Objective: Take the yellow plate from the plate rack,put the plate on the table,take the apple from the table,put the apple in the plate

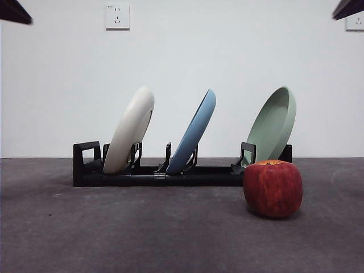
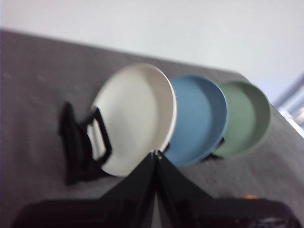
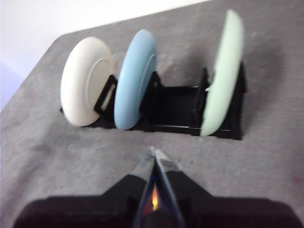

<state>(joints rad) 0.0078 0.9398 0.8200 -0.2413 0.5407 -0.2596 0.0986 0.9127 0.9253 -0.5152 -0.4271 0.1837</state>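
The yellow plate (image 1: 131,129), pale cream, leans in the left slot of the black plate rack (image 1: 88,165) on the dark grey table (image 1: 142,233). It also shows in the left wrist view (image 2: 135,116) and the right wrist view (image 3: 83,88). The red apple (image 1: 273,187) sits on the table in front of the rack's right end. My left gripper (image 2: 156,154) is shut and empty, raised above the table and apart from the yellow plate. My right gripper (image 3: 154,154) is shut and empty, raised on the other side of the rack (image 3: 178,107).
A light blue plate (image 1: 196,132) stands in the middle slot and a sage green plate (image 1: 274,124) in the right slot. Both arms show only as dark tips at the top corners of the front view (image 1: 14,11). A white wall with sockets stands behind.
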